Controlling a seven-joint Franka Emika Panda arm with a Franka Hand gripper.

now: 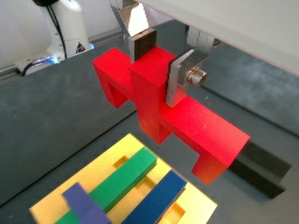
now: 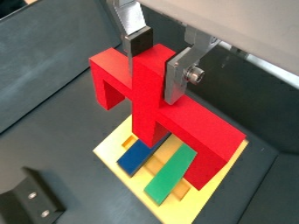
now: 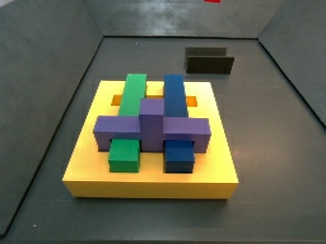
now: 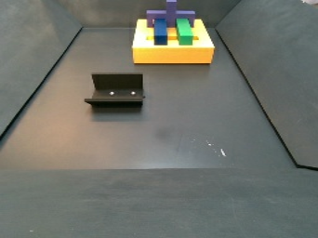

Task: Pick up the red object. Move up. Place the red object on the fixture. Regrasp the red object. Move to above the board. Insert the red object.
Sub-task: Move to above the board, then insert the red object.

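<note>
The gripper (image 1: pixel 155 61) hangs high over the yellow square board (image 2: pixel 233 156), its silver fingers clamped on the stem of the bright red bridge-shaped piece (image 2: pixel 158 105). The small dark fixture (image 4: pixel 115 90) stands empty, so probably only the insertion remains.

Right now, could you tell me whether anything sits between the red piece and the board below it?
The green, blue and purple pieces do. The gripper holds the red piece by its stem in open air above the board; the fixture lies off to one side.
</note>
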